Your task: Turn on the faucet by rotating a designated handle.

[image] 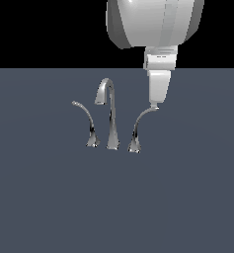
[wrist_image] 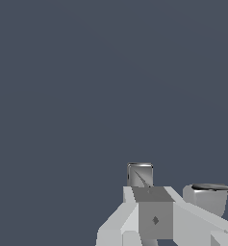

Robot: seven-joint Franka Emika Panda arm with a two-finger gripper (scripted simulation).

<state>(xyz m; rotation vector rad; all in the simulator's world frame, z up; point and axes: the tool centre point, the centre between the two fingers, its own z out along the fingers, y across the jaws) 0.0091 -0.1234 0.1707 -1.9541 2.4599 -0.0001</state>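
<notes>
On the worktop [image: 49, 197], left to right in the exterior view, stand a lever [image: 86, 123] arcing left, the spout [image: 108, 113], then the handle [image: 140, 126] arcing right of the spout, its tip touching the gripper [image: 154, 105]. A steady sideways push near that tip should turn it best. The wrist view adds only a chrome end [wrist_image: 140, 175] beyond the fingers [wrist_image: 153, 194] and a larger chrome part to their right; their spread I cannot tell.
</notes>
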